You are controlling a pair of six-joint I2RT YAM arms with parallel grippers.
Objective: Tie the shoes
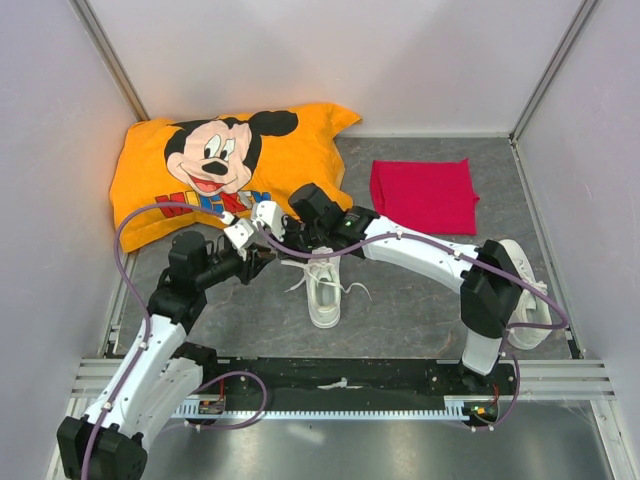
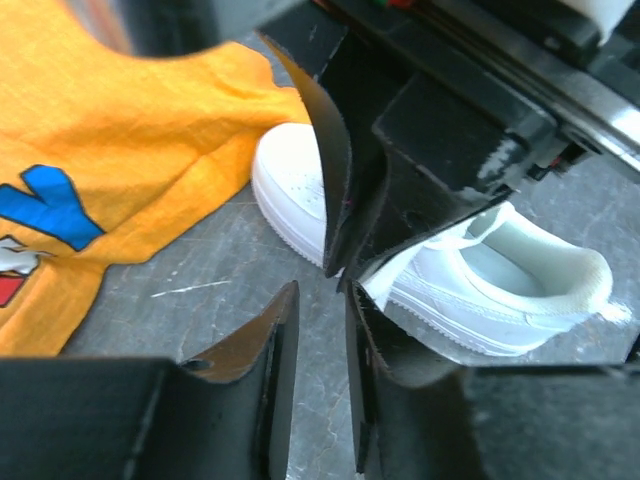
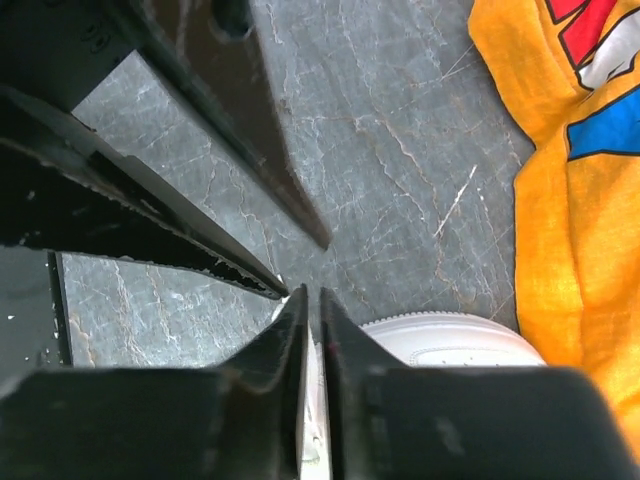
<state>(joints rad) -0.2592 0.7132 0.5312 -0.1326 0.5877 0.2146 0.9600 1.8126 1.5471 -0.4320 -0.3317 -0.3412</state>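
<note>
One white shoe (image 1: 325, 290) stands in the middle of the floor with its laces loose; in the left wrist view this shoe (image 2: 480, 290) lies on the right. A second shoe (image 1: 522, 262) is half hidden behind the right arm. Both grippers meet just above the middle shoe's toe end. My right gripper (image 3: 312, 292) is closed to a thin slit, and a white lace (image 2: 450, 243) runs from its tips back to the shoe. My left gripper (image 2: 322, 290) stands narrowly open with only bare floor showing between its fingers, its tips almost touching the right gripper's.
An orange Mickey pillow (image 1: 200, 170) lies at the back left, its edge touching the shoe's toe (image 2: 290, 185). A folded red cloth (image 1: 425, 195) lies at the back right. White walls close in three sides. A metal rail (image 1: 340, 385) runs along the near edge.
</note>
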